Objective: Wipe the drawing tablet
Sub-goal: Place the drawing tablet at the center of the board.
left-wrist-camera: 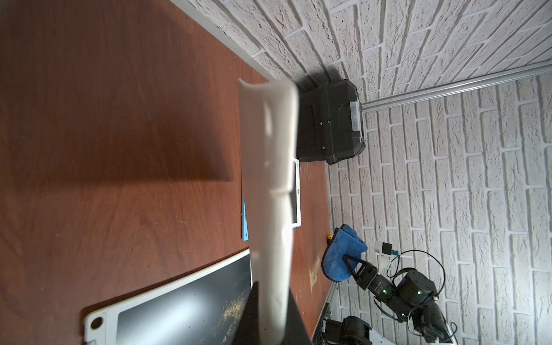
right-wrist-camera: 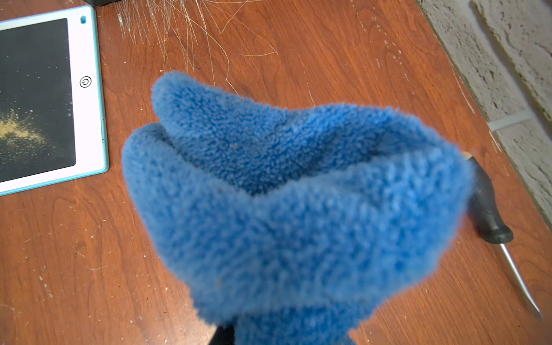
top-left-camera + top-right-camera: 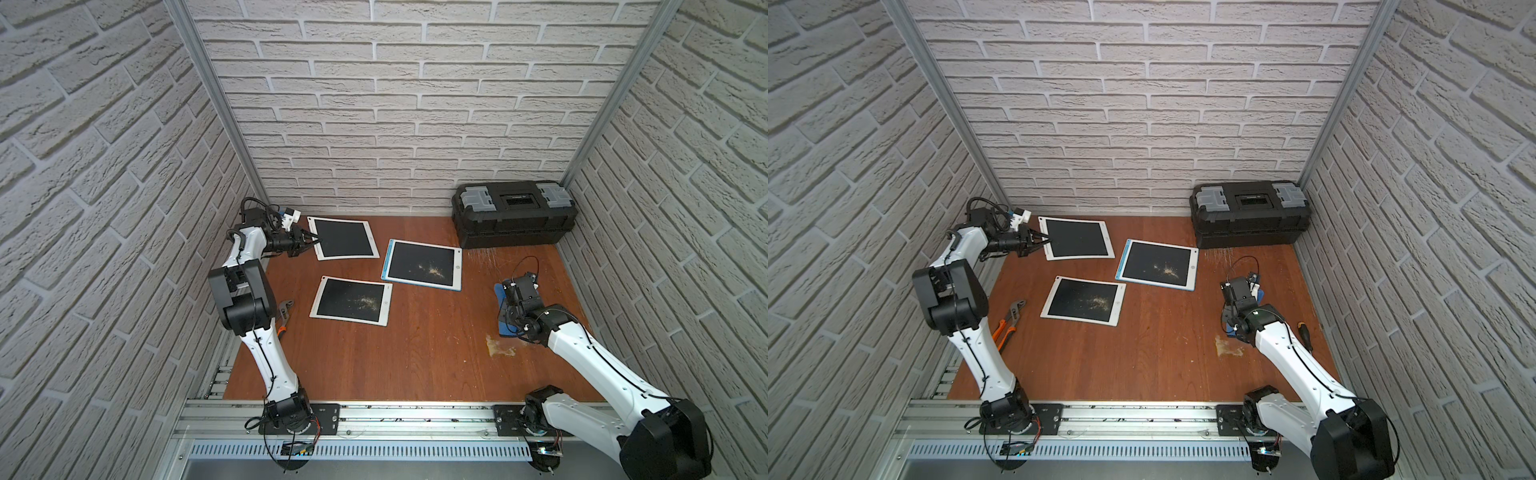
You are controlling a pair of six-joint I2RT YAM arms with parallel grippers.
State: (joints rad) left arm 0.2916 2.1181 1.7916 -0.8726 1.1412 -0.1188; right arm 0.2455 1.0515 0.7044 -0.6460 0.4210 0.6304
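Both are clamped shut: the left tool (image 3: 311,241) on the far tablet (image 3: 343,239)'s edge, the right tool (image 1: 347,260) on a blue cloth (image 2: 298,194) over the counter (image 3: 415,353).

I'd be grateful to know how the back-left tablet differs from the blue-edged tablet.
The back-left tablet is clean; the blue-edged tablet carries tan dust. The back-left tablet's frame is all white; the blue-edged tablet's has a blue rim. The left tool grips the back-left tablet; nothing touches the blue-edged tablet. Both screens are black.
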